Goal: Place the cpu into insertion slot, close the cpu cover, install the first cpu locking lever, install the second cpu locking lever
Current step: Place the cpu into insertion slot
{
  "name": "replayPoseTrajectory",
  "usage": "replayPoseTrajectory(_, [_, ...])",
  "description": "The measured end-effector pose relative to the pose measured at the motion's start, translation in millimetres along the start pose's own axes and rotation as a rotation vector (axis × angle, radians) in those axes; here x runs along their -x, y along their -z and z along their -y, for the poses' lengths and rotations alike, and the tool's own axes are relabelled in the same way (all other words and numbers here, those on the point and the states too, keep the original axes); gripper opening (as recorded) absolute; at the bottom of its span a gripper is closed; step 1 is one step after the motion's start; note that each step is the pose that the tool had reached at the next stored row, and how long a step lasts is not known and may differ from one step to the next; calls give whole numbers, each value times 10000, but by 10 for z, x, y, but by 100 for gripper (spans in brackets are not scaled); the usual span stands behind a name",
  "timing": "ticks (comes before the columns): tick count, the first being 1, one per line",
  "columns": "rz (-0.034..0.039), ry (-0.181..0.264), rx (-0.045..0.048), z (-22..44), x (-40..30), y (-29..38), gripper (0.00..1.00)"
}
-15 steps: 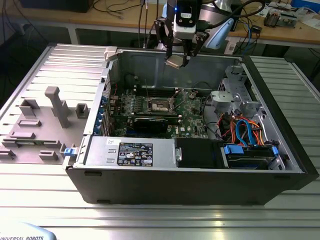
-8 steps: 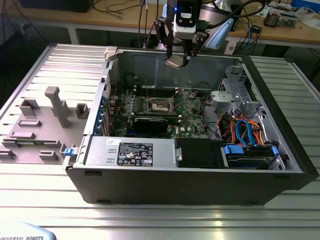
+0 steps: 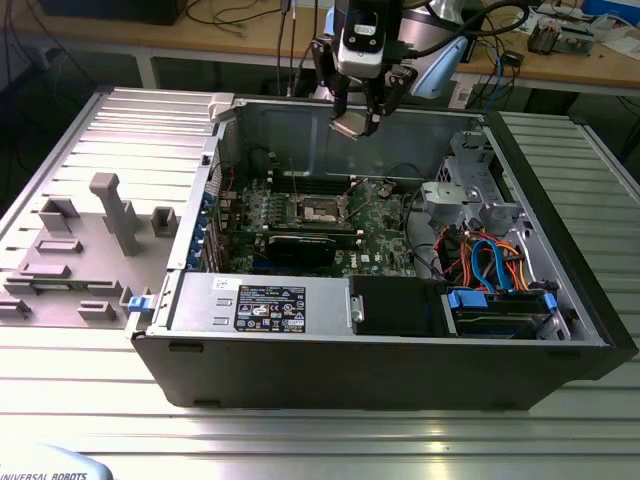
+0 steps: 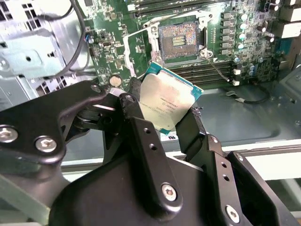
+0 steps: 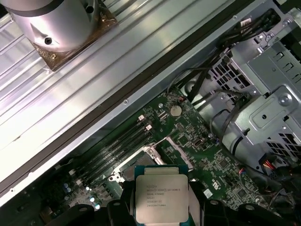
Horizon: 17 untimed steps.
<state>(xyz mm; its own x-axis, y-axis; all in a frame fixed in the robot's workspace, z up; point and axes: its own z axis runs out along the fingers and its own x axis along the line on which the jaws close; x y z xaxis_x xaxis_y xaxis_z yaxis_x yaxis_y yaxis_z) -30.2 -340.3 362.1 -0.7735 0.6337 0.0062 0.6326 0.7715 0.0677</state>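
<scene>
My gripper (image 3: 356,121) hangs just in front of the back wall of the open computer case (image 3: 400,375), shut on the cpu (image 3: 348,126). Both wrist views show the chip's silvery top: the cpu (image 4: 167,103) sits tilted between the black fingers (image 4: 141,132), and the cpu (image 5: 161,197) is clamped at two opposite edges. Below and ahead lies the insertion slot (image 4: 181,40) on the green motherboard, its dark centre bare. The cpu cover (image 4: 137,47) stands raised at the slot's side. A thin wire lever (image 4: 217,70) sticks up nearby. In the exterior view the slot (image 3: 320,210) lies well below the chip.
A long black graphics card (image 3: 300,245) lies just in front of the slot. A power supply (image 3: 265,300) fills the case's front. A metal drive cage (image 3: 470,195) and blue and orange cables (image 3: 490,260) sit at the exterior view's right. Grey fixture blocks (image 3: 110,215) stand outside, left.
</scene>
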Motion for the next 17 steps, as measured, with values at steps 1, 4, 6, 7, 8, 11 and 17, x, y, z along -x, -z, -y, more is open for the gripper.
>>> replayPoseTrajectory(1, [20,-140,-13,0,0,-1,54])
replayPoseTrajectory(4, [75,-505,-46,0,0,-4,54])
replayPoseTrajectory(6, [90,-627,-56,1,0,-4,54])
replayPoseTrajectory(7, [91,-643,-56,1,-1,-4,54])
replayPoseTrajectory(8, [92,-655,-55,1,-1,-4,54])
replayPoseTrajectory(11, [94,-667,-56,1,-2,-5,54])
replayPoseTrajectory(17, [95,-669,-57,2,-3,-5,54])
